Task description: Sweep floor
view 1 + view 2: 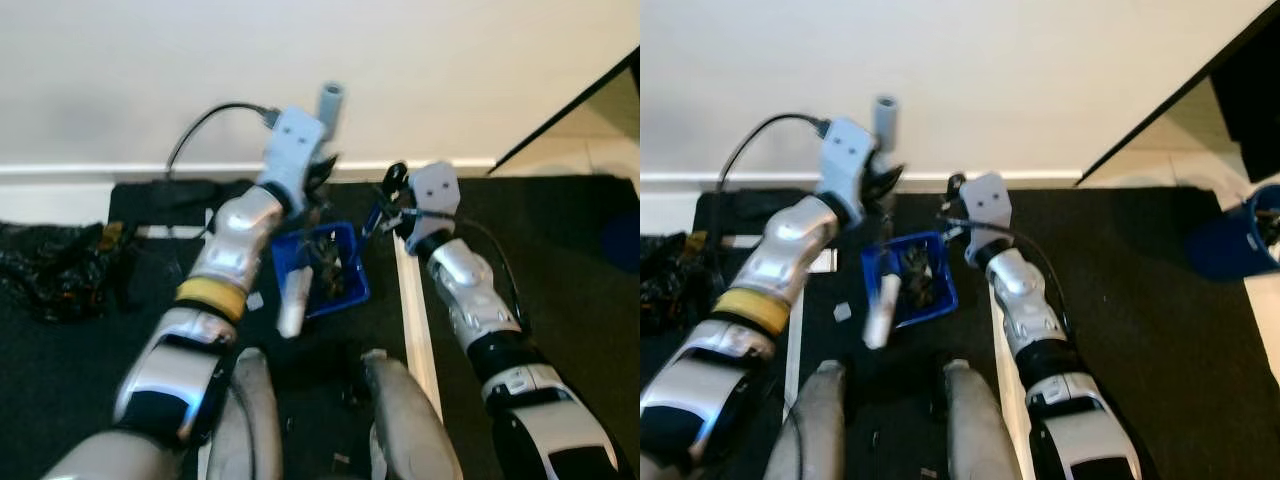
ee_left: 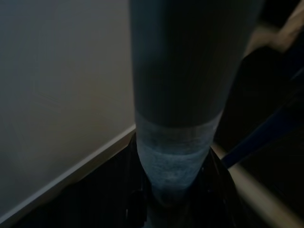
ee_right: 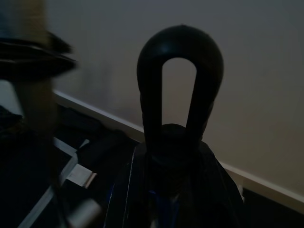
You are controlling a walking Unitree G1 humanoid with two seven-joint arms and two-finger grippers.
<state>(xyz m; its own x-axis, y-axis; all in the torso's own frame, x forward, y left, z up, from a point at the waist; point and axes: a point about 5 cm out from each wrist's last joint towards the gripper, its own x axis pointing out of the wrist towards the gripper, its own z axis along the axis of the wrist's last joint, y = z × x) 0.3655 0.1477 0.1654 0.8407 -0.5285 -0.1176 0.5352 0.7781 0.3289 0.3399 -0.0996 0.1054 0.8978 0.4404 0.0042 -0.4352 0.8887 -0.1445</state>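
While the left hand [image 1: 318, 172] is gripping the grey broom handle [image 1: 331, 100] near the wall, the right hand [image 1: 385, 205] is clasping the dustpan's black looped handle [image 3: 180, 90]. Blue dustpan [image 1: 345, 290] is sitting on dark floor [image 1: 580, 280] between both arms, holding debris.

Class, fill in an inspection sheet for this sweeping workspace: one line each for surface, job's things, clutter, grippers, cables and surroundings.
Surface: dark floor crossed by pale strips.
Job's things: blue dustpan holding dark debris, by the robot's feet; grey broom handle upright above it.
Clutter: crumpled black bag at far left; small pale scrap.
Grippers: left gripper shut on the broom handle; right gripper shut on the dustpan's looped black handle.
Cables: black cable looping from the left wrist.
Surroundings: white wall with baseboard; blue bin at right.
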